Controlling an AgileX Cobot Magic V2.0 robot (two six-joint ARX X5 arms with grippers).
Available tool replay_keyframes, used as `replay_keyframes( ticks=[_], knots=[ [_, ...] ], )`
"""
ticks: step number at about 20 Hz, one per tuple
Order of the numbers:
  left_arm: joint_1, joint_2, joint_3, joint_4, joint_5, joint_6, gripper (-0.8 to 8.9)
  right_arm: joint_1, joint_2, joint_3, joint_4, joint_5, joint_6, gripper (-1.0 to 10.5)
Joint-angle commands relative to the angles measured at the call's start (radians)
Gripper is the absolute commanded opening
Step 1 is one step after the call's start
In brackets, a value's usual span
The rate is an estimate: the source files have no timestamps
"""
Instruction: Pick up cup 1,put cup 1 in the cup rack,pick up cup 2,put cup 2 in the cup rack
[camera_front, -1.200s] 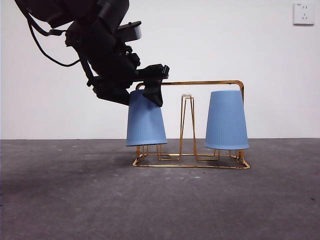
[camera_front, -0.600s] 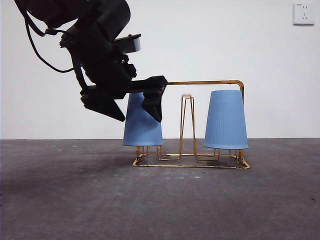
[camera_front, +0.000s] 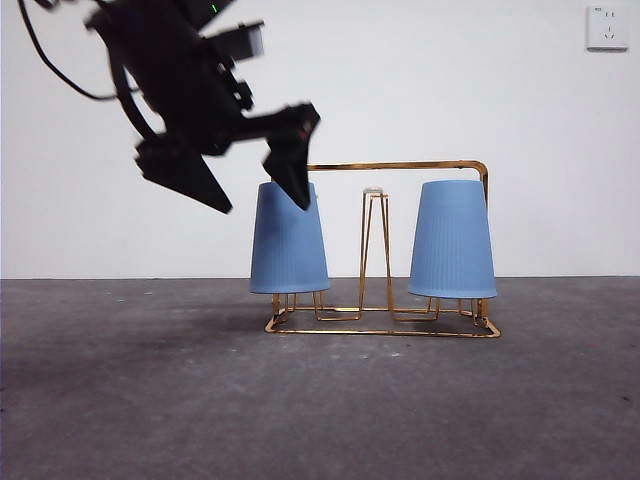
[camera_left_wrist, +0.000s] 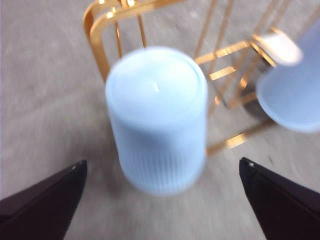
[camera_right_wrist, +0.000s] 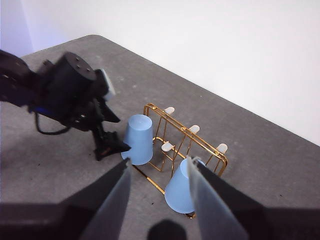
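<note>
Cup rack (camera_front: 400, 165): gold wire, on the grey table (camera_front: 320, 400). Two blue ribbed cups sit inverted on its prongs: cup 1 (camera_front: 453, 240) at one end, cup 2 (camera_front: 288, 240) at the other. Left gripper (camera_front: 255, 185): jaws spread wide, empty, drawn back just beside cup 2. Right gripper (camera_right_wrist: 160, 200): high above the table, jaws parted, holding nothing.
</note>
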Motion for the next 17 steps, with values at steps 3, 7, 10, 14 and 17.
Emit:
replay_keyframes(
  ticks=[3, 7, 10, 14, 17],
  knots=[
    [0.001, -0.104, -0.005, -0.147, 0.034, -0.014, 5.34, 0.0, 0.0, -0.004, -0.011, 0.0, 0.014, 1.9],
    [0.001, -0.211, -0.005, -0.267, 0.125, -0.034, 5.31, 0.0, 0.016, -0.004, -0.07, 0.0, 0.02, 1.9],
    [0.001, -0.298, -0.005, -0.347, 0.197, -0.039, 5.31, 0.0, 0.029, -0.004, -0.137, 0.0, 0.023, 1.9],
    [0.001, -0.419, -0.005, -0.431, 0.28, -0.041, 5.3, 0.0, 0.056, -0.004, -0.209, 0.0, 0.023, 1.9],
    [0.001, -0.499, -0.005, -0.484, 0.371, -0.041, 5.3, 0.0, 0.08, -0.004, -0.246, 0.0, 0.025, 1.9]
  ],
)
